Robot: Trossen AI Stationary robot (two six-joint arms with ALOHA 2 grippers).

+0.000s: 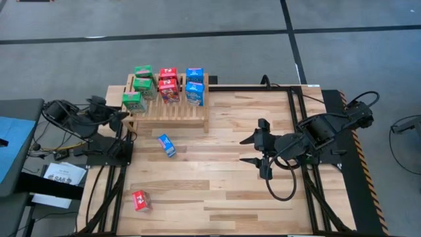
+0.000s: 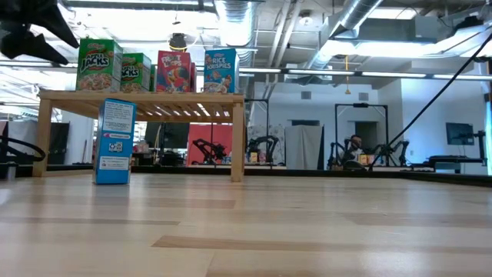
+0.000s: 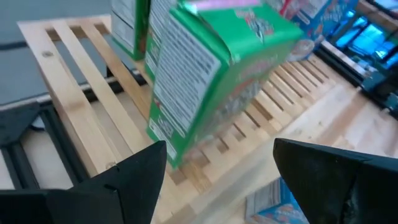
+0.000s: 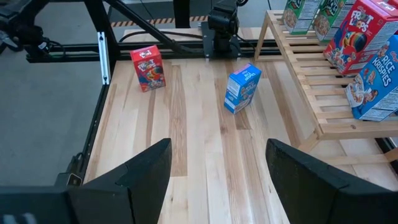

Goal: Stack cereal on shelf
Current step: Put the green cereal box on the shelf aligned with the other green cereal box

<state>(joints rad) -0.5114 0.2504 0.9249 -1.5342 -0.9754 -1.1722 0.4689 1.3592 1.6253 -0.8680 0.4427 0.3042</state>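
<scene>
Seven small cardboard cereal boxes (image 1: 164, 83) are standing on the light wooden slatted shelf (image 1: 172, 110), while a blue box (image 1: 167, 145) and a red box (image 1: 141, 201) are waiting on the plank counter (image 1: 217, 184), both end effectors, left (image 1: 122, 117) and right (image 1: 262, 150), gaping empty.

One camera looks straight down on the whole surface (image 1: 217, 164); another sits level with it, facing the room. Each wrist camera peers closely past its own tool; all four catch the shelf (image 1: 172, 108).

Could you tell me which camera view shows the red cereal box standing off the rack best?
The right wrist view: the red cereal box stands unobstructed, label legible. The high view shows it small from above; the low and left wrist views miss it.
</scene>
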